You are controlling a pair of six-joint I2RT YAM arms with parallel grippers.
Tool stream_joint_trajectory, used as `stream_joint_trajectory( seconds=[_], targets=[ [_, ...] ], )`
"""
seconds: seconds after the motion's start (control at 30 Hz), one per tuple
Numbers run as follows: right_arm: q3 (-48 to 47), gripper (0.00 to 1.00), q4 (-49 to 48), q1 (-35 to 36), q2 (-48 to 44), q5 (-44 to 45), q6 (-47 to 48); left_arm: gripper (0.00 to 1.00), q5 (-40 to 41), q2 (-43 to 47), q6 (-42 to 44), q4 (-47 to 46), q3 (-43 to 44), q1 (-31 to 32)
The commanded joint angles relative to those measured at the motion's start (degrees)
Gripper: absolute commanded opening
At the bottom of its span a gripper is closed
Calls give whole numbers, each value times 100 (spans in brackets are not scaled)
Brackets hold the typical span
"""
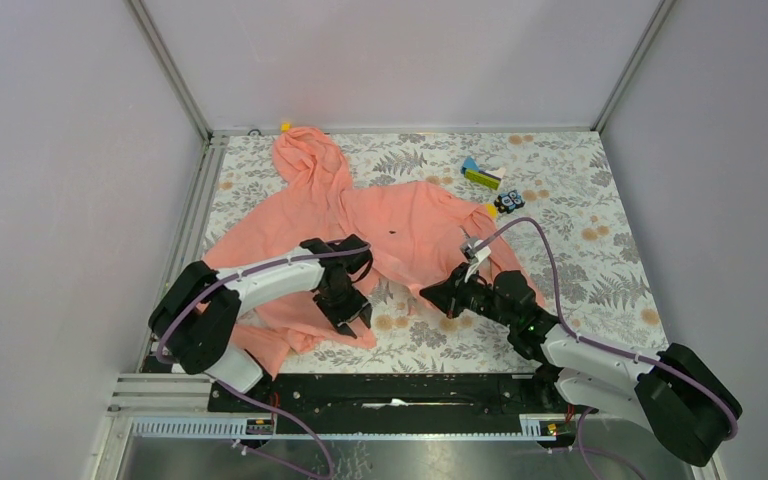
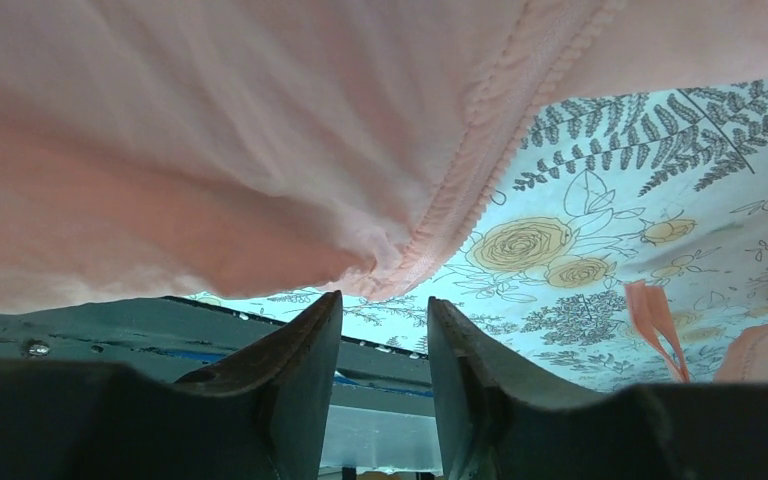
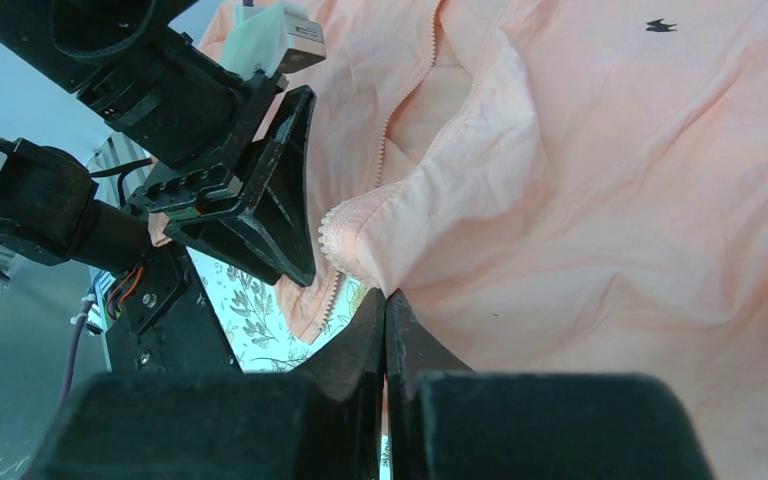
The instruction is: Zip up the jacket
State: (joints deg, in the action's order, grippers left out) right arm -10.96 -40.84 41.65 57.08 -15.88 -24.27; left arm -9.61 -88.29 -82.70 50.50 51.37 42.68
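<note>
We log right fingers (image 3: 375,325) pinched shut on jacket (image 3: 610,200) hem; left fingers (image 2: 322,325) part-open, empty, just below it.

The salmon-pink jacket (image 1: 410,230) lies rumpled centre-left of the overhead frame, hood (image 1: 305,160) uppermost, its zipper (image 3: 405,100) undone.

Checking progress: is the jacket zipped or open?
Open. The right wrist view shows the jacket with front edges apart, each with a bare row of zipper teeth, inner fabric between them.
</note>
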Motion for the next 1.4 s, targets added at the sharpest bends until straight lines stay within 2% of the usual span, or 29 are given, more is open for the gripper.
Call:
stream_joint_trajectory(
  seconds=[0.0,0.17,0.43,0.57,0.7,0.8,0.9,1.03,1.13,1.17,1.37],
  targets=[
    [34,0,-49,38,-77,190,1,40,31,202,-598,92,-222,4],
    [33,0,-39,37,-2,183,4,40,-56,28,-591,-82,-320,65],
    [34,0,-30,44,18,208,28,47,40,-212,-546,-331,-373,65],
    [31,0,-29,41,14,217,24,45,91,-257,-566,-346,-558,62],
    [22,0,-31,37,31,208,21,38,267,-370,-444,-347,-492,63],
    [37,0,-27,44,25,224,21,21,367,-465,-289,-430,-447,59],
    [27,0,-29,39,72,196,38,13,608,-459,-7,-508,-330,56],
    [-83,0,-54,41,281,-66,68,8,1068,11,669,-819,-131,56],
    [-265,0,-180,37,639,-527,-7,3,1116,571,1406,-1530,-306,56],
    [-353,0,-217,38,799,-723,-58,0,1081,775,1637,-1790,-429,55],
    [-879,0,-686,38,1730,-1838,-463,0,1142,2548,2279,-3687,-1911,56]
  ],
)
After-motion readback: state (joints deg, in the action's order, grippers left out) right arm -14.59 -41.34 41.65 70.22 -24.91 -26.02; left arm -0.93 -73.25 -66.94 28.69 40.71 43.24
